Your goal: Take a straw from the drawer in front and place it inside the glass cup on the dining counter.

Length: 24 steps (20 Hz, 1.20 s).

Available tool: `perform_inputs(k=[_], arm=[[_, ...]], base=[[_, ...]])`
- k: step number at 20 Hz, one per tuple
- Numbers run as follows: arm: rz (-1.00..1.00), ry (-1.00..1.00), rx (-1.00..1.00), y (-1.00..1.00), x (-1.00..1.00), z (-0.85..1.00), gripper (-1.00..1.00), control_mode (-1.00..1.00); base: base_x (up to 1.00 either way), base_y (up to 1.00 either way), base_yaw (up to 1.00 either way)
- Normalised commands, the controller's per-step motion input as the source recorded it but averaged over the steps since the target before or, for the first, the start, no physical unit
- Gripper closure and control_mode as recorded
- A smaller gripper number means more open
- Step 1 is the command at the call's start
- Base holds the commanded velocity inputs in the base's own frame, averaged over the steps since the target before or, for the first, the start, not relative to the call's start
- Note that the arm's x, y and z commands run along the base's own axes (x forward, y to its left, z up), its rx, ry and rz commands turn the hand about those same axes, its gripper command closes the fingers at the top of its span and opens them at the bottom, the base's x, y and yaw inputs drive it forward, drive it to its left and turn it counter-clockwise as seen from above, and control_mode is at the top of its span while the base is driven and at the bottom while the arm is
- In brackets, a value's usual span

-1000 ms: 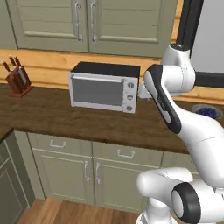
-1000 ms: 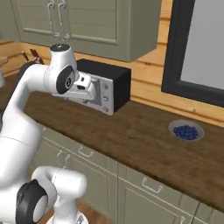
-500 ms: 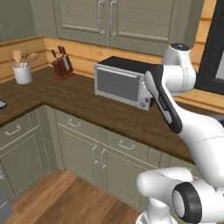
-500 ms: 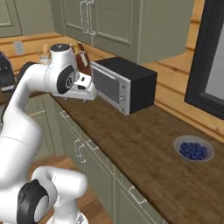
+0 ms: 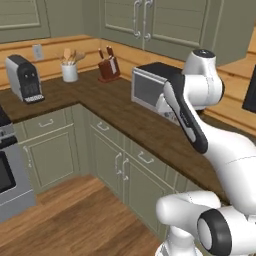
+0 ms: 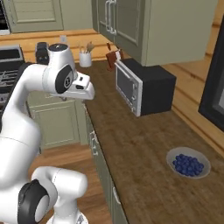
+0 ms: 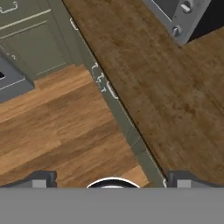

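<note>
My gripper point(image 7: 110, 180) is open, its two dark fingertips point(image 7: 40, 179) far apart with nothing between them. It hangs above the front edge of the dark wall countertop point(image 7: 153, 78) and looks down on the wood floor point(image 7: 57, 127). In the right base view the white hand point(image 6: 84, 89) is level with the microwave point(image 6: 140, 87). The straw, the glass cup and the dining counter are out of view. Closed sage-green drawer fronts point(image 5: 142, 157) with silver handles run under the countertop; I cannot tell whether one of them is the task's drawer.
On the L-shaped countertop stand a microwave point(image 5: 155, 90), a knife block point(image 5: 107, 67), a white utensil holder point(image 5: 70, 72) and a coffee machine point(image 5: 24, 77). A bowl of blueberries point(image 6: 188, 162) lies at the right. A stove point(image 5: 7, 165) is at the left.
The whole picture has swung as the base turns left: the microwave slid to the right, and the corner, coffee machine and stove came into view. The gripper stays open.
</note>
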Motion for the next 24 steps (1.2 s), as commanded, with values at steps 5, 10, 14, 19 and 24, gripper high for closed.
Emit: perform_inputs(k=[5,10,14,19,24], arm=[[0.21,0.0,0.0,-0.35,0.0,-0.15,-1.0,-1.0],[0.14,0.0,-0.06,0.16,0.0,-0.21,-1.0,-1.0],[0.01,-0.01,-0.25,0.76,0.0,-0.34,-1.0,-1.0],[0.0,0.0,-0.33,0.85,0.02,-0.51,-1.0,-1.0],[0.0,0.0,-0.36,0.75,0.16,-0.67,-1.0,-1.0]], base=[[0.0,-0.33,0.17],[0.0,0.0,0.0],[0.0,0.0,0.0],[0.0,0.0,0.0],[0.0,0.0,0.0]])
